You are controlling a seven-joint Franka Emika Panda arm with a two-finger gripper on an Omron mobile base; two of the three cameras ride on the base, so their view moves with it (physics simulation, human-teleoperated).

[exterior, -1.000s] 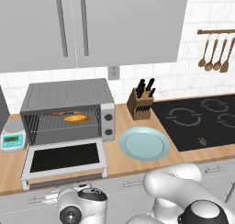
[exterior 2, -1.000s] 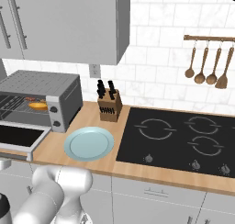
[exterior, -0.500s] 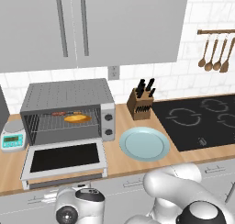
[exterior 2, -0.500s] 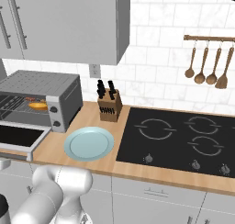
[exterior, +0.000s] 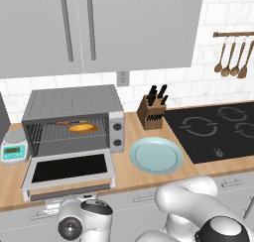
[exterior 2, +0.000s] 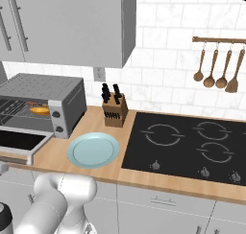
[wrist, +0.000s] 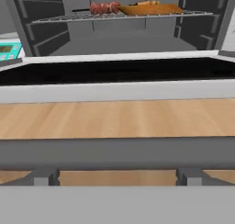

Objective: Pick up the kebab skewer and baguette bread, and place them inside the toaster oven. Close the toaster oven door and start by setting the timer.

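Observation:
The toaster oven (exterior: 74, 104) stands on the counter at the left with its door (exterior: 69, 167) dropped almost flat. On its wire rack lie the kebab skewer (exterior: 67, 122) and, to its right, the golden baguette bread (exterior: 84, 128). The hand view looks over the door's dark glass (wrist: 114, 71) at the skewer (wrist: 104, 8) and the baguette (wrist: 149, 8), with a grey bar (wrist: 114, 152) crossing close in front. My gripper (exterior: 82, 209) hangs low in front of the counter, just under the door's front edge. It is open with nothing in it, and its fingertips are hidden.
A small white scale (exterior: 13, 149) sits left of the oven. A light blue plate (exterior: 156, 155) lies to the oven's right, a knife block (exterior: 153, 112) behind it, then the black cooktop (exterior: 218, 129). Wooden utensils (exterior: 230, 57) hang on the wall.
My hand has drifted a little to the left below the counter's front edge. The oven door has risen slightly; the oven and the food have not moved.

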